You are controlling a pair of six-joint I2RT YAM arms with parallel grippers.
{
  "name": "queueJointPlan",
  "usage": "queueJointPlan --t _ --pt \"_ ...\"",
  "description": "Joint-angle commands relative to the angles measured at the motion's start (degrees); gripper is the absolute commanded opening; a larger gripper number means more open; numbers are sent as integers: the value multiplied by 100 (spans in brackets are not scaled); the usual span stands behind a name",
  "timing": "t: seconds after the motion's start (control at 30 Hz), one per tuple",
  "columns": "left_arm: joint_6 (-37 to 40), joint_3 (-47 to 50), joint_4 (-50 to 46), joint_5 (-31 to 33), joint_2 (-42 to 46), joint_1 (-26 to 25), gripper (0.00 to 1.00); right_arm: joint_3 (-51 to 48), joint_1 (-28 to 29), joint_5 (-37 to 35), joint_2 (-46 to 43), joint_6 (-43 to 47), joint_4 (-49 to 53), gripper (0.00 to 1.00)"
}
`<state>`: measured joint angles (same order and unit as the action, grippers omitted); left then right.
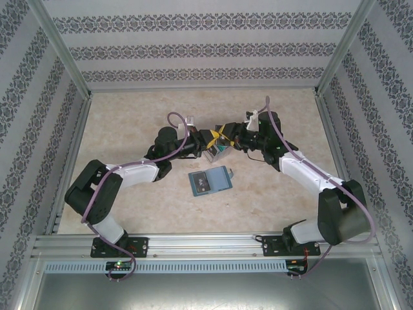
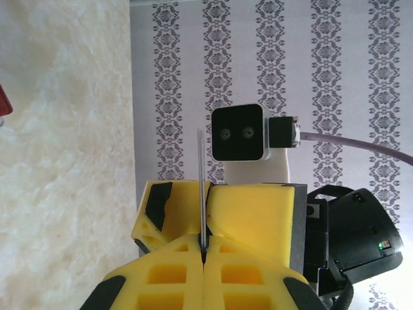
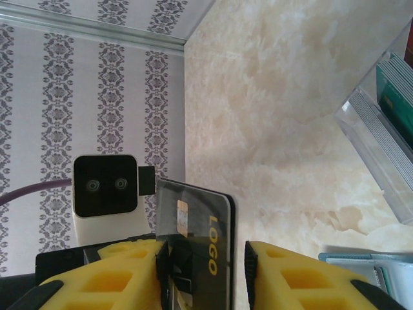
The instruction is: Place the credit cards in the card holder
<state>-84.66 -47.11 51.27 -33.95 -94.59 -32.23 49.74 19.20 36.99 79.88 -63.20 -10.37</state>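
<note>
Left gripper: clamping tight on a credit card, pinching one end and holding it up off the table, edge-on in its own wrist view.
Right gripper: facing the left one nose to nose, jaws standing partly apart and straddling that same card. One pad is sitting close against it and a gap is showing on the other side, so there is no firm grip from this side yet.
Card: dark face with a chip and yellow LOGO lettering, hanging in mid-air between the two arms, at 12 o'clock from the card holder.
Holder: lying flat on the table near centre, apart from both grippers. Whether any card is sitting inside it, I cannot tell.
Clear box: sitting at about 1 o'clock from the holder, with a teal-green card standing inside.
Progress: early, by my reckoning. One card is being passed hand to hand, none is going into a pocket yet, and at least one more is waiting in the box.
</note>
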Motion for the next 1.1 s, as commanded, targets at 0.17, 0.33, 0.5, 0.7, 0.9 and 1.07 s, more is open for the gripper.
queueJointPlan --t 0.17,0.33,0.5,0.7,0.9,1.07 --pt "-135 27 968 -194 170 -20 2 -179 -162 -241 -240 -119 0 32" --pt "-219 -43 1088 -339 100 -27 7 -177 -161 -162 -220 -170 -94 26" --pt "-252 -114 1193 -410 113 -20 17 -179 -178 -250 -236 -145 25 28" --pt "-259 -127 1217 -458 142 -20 18 -175 -197 -272 -253 -132 47 27" --pt "-254 -159 1193 -488 143 -20 18 -188 -224 -345 -316 -123 75 26" --pt "-258 -181 1193 -539 141 -21 18 -228 -235 -428 -368 -114 99 25"
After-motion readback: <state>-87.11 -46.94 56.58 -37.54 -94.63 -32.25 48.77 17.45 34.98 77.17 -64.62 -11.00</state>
